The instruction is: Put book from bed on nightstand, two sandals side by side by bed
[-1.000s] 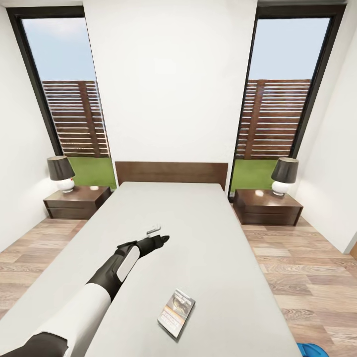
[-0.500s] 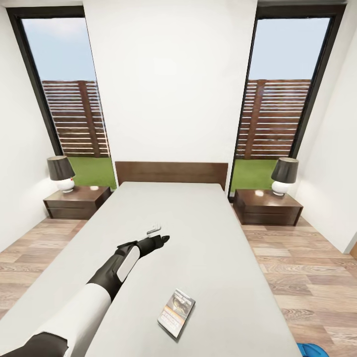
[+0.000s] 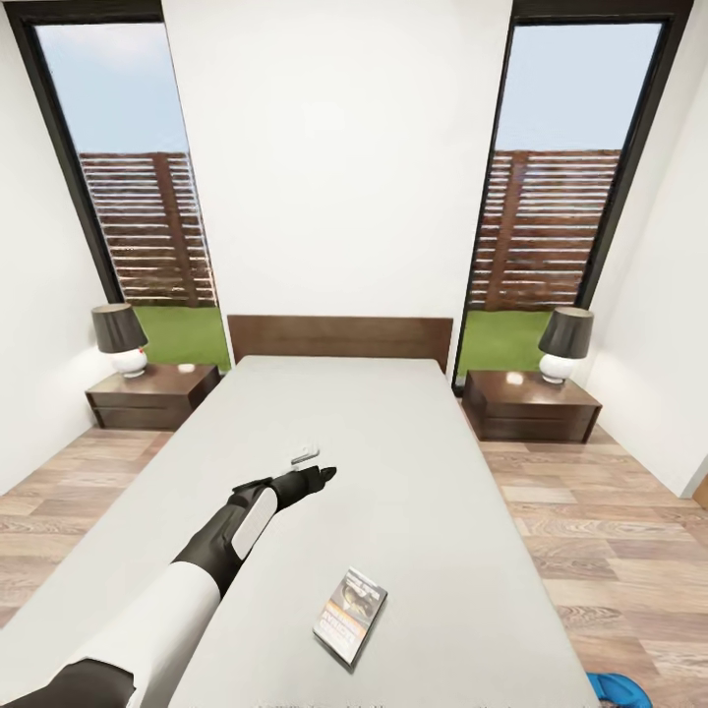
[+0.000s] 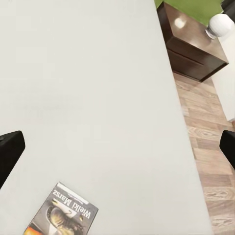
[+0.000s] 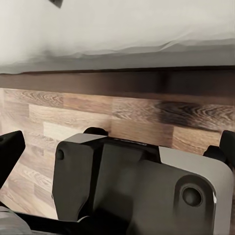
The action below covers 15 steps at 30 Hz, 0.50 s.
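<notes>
The book (image 3: 350, 617) lies flat on the grey mattress of the bed (image 3: 413, 462), near its foot; the book (image 4: 62, 216) also shows in the left wrist view. My left gripper (image 3: 321, 477) hovers over the middle of the mattress, beyond the book and apart from it. It is open and empty (image 4: 117, 149). A nightstand (image 3: 152, 395) stands left of the headboard and another nightstand (image 3: 531, 405) on the right. One blue sandal (image 3: 615, 690) peeks in on the floor at the bed's near right corner. My right gripper (image 5: 118, 146) is open and empty, over my base at the bed's foot end.
Each nightstand carries a lamp, the left lamp (image 3: 120, 339) and the right lamp (image 3: 564, 344). Wood floor (image 3: 610, 531) runs along both sides of the bed. Tall windows flank the white wall. The robot's grey base (image 5: 137, 191) sits under the right gripper.
The whole head view has shifted a little, so the camera moved. The left arm and the book keep their places.
</notes>
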{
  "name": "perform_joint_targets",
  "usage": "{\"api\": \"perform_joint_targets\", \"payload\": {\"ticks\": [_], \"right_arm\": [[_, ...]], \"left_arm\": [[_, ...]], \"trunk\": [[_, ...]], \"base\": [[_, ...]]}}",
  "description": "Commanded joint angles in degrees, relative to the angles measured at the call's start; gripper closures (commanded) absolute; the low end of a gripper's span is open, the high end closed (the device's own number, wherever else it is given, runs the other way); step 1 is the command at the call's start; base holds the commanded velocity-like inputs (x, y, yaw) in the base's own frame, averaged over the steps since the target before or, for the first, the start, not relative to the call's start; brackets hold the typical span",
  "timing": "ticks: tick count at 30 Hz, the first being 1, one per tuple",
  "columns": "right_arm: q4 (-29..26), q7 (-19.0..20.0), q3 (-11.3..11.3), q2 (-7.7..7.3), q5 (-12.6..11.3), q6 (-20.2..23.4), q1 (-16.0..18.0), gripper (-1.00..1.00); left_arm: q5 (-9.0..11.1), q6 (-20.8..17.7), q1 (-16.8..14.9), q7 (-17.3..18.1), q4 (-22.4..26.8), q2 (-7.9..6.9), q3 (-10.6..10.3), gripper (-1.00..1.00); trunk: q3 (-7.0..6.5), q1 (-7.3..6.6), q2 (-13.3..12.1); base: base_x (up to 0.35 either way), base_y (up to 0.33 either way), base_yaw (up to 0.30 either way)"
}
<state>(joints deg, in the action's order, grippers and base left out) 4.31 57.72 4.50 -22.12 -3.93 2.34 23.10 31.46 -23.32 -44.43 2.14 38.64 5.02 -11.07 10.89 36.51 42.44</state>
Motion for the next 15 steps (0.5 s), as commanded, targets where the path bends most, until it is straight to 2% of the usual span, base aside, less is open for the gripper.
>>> {"api": "perform_joint_targets", "payload": {"ticks": [1,15], "right_arm": [[0.2,0.2,0.4,-0.03,-0.1,0.3,0.1,-1.00],[0.2,0.2,0.5,-0.03,-0.1,0.3,0.1,-1.00]], "left_arm": [[0.2,-0.2,0.0,0.0,0.0,-0.01,0.0,-1.00],[0.1,-0.2,0.0,0.0,0.0,0.71,-0.1,-1.00]], "trunk": [[0.18,0.01,0.1],[1.44,0.01,0.1]], "base": [[0.000,0.000,0.000],[0.000,0.000,0.000]]}}
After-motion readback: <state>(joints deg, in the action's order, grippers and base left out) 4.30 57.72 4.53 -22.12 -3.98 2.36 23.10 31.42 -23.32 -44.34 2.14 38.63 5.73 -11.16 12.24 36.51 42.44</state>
